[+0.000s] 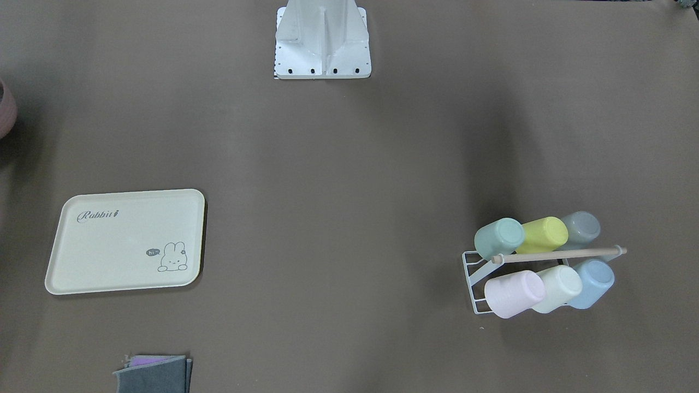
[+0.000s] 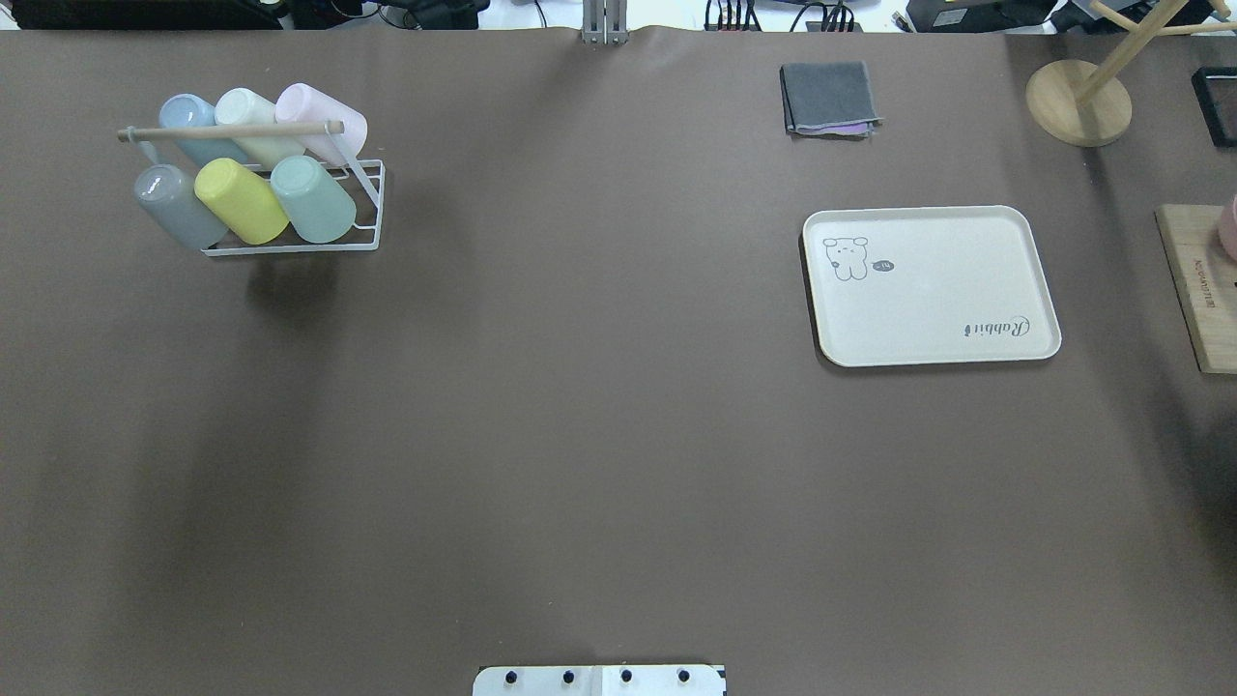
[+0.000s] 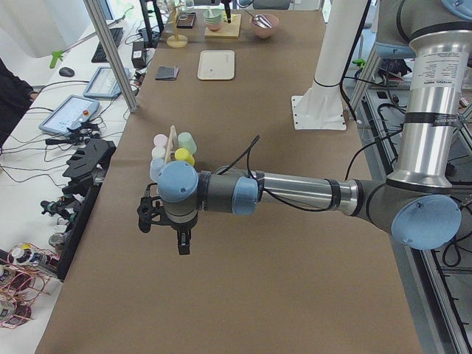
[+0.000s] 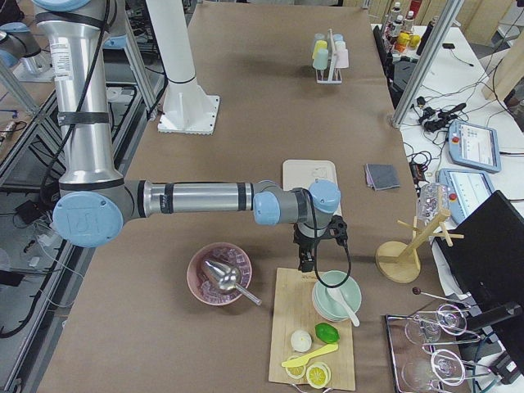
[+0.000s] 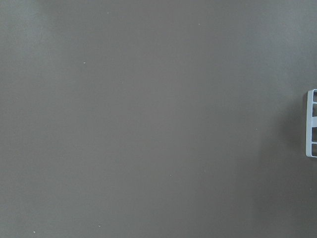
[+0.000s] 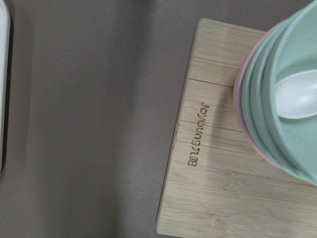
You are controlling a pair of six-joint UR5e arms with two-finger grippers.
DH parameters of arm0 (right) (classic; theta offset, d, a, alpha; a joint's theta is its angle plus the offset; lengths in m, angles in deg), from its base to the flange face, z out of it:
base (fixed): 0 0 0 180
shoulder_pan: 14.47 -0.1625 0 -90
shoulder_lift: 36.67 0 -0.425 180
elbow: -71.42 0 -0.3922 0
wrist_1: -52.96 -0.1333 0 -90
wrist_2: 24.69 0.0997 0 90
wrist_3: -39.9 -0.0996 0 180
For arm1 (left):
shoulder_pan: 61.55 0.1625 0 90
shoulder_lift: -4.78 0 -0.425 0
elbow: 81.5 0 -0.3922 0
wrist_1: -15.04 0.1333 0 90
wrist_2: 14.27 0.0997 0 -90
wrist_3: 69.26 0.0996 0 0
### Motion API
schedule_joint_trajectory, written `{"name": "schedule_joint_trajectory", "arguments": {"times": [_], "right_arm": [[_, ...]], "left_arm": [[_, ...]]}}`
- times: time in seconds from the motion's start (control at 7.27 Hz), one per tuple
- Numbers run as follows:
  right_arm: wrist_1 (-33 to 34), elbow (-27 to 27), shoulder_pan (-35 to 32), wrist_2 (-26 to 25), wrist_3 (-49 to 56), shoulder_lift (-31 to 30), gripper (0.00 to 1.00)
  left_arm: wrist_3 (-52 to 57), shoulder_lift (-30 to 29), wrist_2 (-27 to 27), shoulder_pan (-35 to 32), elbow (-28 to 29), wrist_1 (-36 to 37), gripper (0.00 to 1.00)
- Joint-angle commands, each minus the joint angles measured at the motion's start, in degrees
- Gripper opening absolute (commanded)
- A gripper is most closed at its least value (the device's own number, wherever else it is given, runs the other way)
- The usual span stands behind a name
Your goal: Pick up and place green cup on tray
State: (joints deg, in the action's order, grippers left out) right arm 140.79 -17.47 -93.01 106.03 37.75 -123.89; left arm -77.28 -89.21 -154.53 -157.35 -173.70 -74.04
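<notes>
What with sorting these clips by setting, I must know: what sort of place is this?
Probably a robotics lab, not a kitchen: a robot arm reaches over a brown-covered table, a teach pendant lies beside it, and a cup rack looks staged as a prop.

You see a brown-covered bench (image 2: pixel 599 435) under soft, even light; beside its far edge stands a white desk (image 4: pixel 479 61) strewn with cables (image 4: pixel 438 110).

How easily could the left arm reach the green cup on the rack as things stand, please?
Probably yes. The green cup lies at the open end of the wire rack, robot-side row, beside only the yellow cup. The left gripper hovers over the table nearby, with nothing between.
</notes>
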Motion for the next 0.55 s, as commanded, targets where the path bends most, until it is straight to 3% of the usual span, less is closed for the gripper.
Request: {"name": "schedule_joint_trajectory", "arguments": {"times": [0.0,0.28,0.41], "right_arm": [[0.0,-0.5,-0.1,-0.1,0.4,-0.8,1.0],[0.1,-0.8,0.0,1.1,-2.2,0.4,0.96],[0.0,-1.6,0.4,5.9,-6.9,1.4,1.0]], "left_arm": [[-0.3,-0.1,0.2,0.0,-0.3,0.2,0.99],[-4.1,-0.8,0.7,0.3,-5.8,6.4,0.99],[-9.3,-0.5,0.8,2.3,-10.6,8.0,0.99]]}}
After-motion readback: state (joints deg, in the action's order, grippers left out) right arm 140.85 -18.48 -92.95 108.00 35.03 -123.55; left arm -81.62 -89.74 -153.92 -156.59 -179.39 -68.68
